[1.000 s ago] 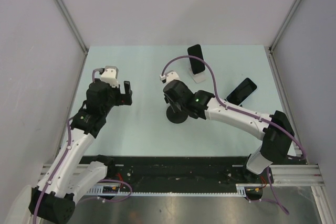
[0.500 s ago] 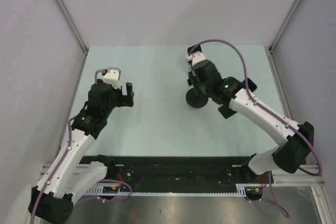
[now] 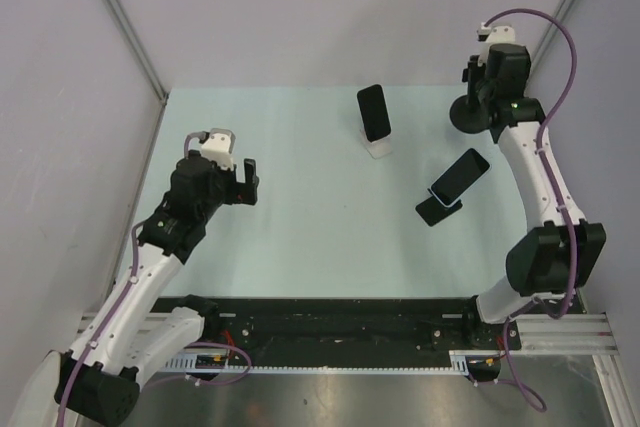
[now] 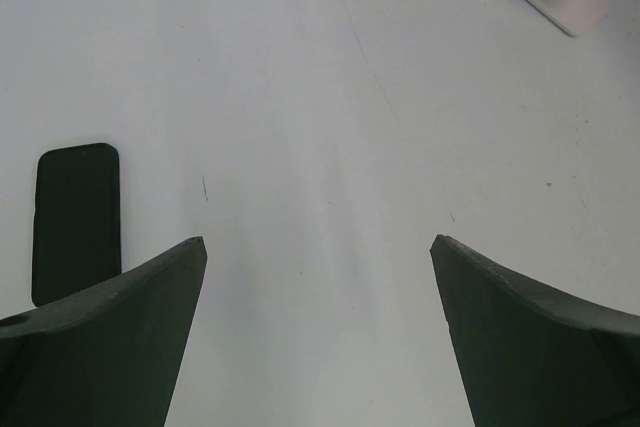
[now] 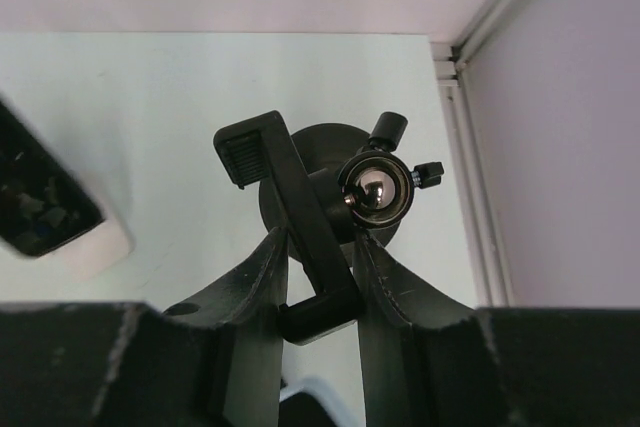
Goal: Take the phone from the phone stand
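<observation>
propped up on the tabletop [image 4: 300, 97], the phone [image 4: 75, 222] looks free of the clamp stand [image 5: 330, 187] clenched in the right pincer [image 5: 320, 247] in the far corner; lower it level, base first, clear of the wall [image 5: 560, 147]. left pincer [image 4: 318, 242] hangs spread, empty.

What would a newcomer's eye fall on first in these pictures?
The right gripper, at the far right corner of the table, shut on an empty black clamp stand with a shiny ball joint. Next, mid-table, the upright phone on its white stand, and to its right the tilted phone propped on a dark base.
</observation>
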`<move>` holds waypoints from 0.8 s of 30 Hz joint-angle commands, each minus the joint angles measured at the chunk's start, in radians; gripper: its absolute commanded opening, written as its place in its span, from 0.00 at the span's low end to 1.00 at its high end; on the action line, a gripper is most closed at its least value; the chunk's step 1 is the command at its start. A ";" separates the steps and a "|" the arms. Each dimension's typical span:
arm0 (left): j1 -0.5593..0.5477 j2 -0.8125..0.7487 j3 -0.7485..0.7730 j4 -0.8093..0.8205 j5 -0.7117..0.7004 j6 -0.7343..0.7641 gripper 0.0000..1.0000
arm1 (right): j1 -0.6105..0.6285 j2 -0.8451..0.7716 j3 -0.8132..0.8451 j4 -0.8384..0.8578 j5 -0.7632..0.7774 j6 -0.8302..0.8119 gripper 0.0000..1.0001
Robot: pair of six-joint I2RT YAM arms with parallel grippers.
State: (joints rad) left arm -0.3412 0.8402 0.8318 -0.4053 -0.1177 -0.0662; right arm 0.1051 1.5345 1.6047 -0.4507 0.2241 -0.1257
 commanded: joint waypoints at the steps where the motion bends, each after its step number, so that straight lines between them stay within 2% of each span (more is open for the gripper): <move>1: -0.009 0.017 -0.002 0.026 0.033 0.032 1.00 | -0.099 0.108 0.104 0.167 -0.109 -0.026 0.00; 6: -0.009 0.036 0.000 0.026 0.041 0.039 1.00 | -0.237 0.228 0.146 0.208 -0.179 0.006 0.00; 12: -0.009 0.057 -0.002 0.026 0.047 0.043 1.00 | -0.281 0.346 0.155 0.250 -0.267 0.023 0.00; 17: -0.009 0.062 -0.002 0.026 0.049 0.045 1.00 | -0.295 0.374 0.118 0.293 -0.289 0.049 0.00; 18: -0.009 0.063 -0.002 0.026 0.049 0.045 1.00 | -0.295 0.375 0.112 0.303 -0.292 0.051 0.02; 22: -0.009 0.060 -0.002 0.026 0.052 0.046 1.00 | -0.294 0.365 0.084 0.308 -0.301 0.047 0.23; 24: -0.009 0.057 -0.002 0.026 0.055 0.045 1.00 | -0.294 0.349 0.060 0.320 -0.299 0.049 0.28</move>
State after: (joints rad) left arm -0.3424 0.9047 0.8303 -0.4053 -0.0898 -0.0486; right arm -0.1905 1.9266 1.6714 -0.2775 -0.0551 -0.0826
